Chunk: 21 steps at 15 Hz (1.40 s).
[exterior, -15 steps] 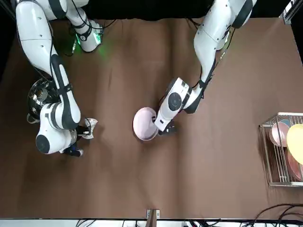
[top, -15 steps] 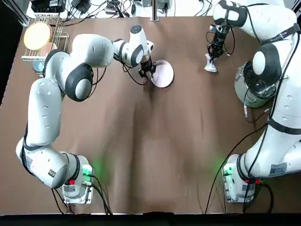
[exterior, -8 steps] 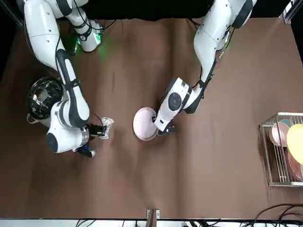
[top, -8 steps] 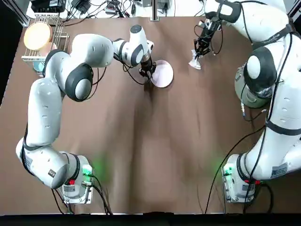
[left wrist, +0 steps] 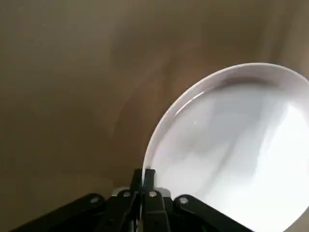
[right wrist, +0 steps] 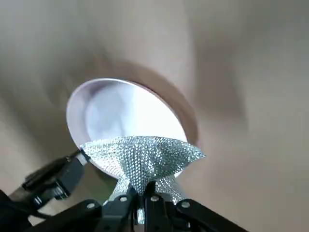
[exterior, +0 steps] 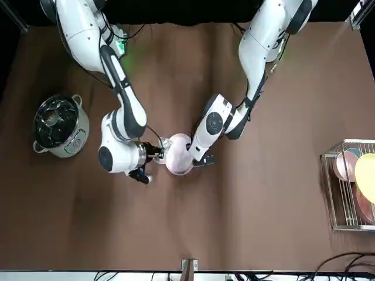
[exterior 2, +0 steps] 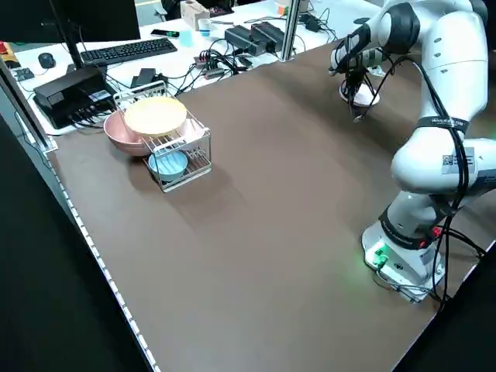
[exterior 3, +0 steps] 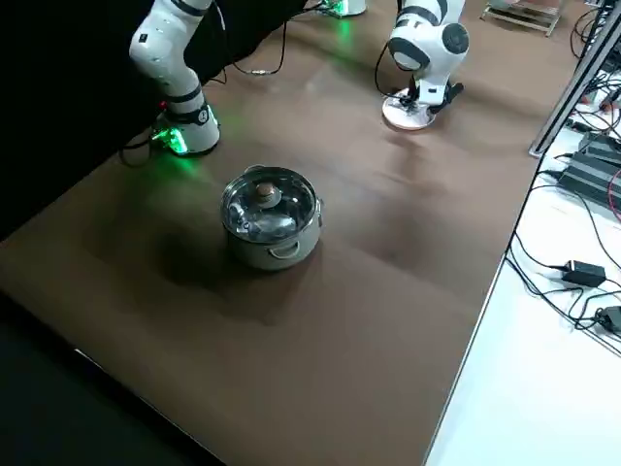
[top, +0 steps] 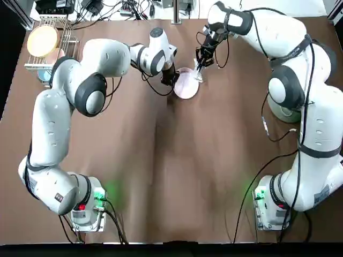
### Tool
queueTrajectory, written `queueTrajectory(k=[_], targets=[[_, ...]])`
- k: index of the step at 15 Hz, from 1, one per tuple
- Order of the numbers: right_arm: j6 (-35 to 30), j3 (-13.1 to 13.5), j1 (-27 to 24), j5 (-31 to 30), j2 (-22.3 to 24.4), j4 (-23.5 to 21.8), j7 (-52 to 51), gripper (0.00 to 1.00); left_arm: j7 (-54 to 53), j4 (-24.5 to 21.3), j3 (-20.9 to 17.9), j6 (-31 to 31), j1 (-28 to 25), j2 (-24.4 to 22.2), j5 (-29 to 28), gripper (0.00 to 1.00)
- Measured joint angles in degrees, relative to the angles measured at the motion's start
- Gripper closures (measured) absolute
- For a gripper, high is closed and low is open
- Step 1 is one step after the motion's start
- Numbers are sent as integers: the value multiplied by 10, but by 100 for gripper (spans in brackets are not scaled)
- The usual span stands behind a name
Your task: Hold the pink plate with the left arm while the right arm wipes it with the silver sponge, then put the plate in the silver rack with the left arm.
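Note:
The pink plate (top: 187, 85) sits at the far middle of the table, pale and glossy. My left gripper (top: 172, 79) is shut on the plate's left rim; the left wrist view shows both fingers pinched on the rim of the plate (left wrist: 231, 159). My right gripper (top: 200, 63) hangs over the plate's far right edge, shut on the silver sponge (top: 198, 75). In the right wrist view the crinkled sponge (right wrist: 140, 154) fans out just over the plate (right wrist: 116, 111); whether it touches is unclear. The silver rack (top: 63, 43) stands at the far left corner.
The rack (exterior 2: 180, 155) holds a yellow plate (exterior 2: 155, 116), a pink bowl (exterior 2: 122, 133) and a blue dish (exterior 2: 167, 164). A steel pot (exterior: 58, 123) stands on my right side, partly under the right arm in the top view. Cables and boxes lie beyond the far edge.
The right arm has swung left from beside the pot, carrying the sponge across to the plate. The left gripper has closed on the rim, nearly still.

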<state>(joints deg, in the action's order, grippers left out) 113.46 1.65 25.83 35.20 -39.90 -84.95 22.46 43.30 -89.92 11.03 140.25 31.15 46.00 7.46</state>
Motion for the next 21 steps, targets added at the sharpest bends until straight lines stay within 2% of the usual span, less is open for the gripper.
queueTrajectory(k=[5, 11, 21], targets=[[16, 0, 11, 4, -19, -1, -2, 93, 0, 1, 0, 0, 1, 0, 0, 97], [106, -10, 49, 22, -58, 0, -26, 93, 0, 1, 0, 1, 1, 0, 0, 97], [110, -16, 78, 36, -75, 0, -27, 93, 0, 1, 0, 1, 1, 0, 0, 97]])
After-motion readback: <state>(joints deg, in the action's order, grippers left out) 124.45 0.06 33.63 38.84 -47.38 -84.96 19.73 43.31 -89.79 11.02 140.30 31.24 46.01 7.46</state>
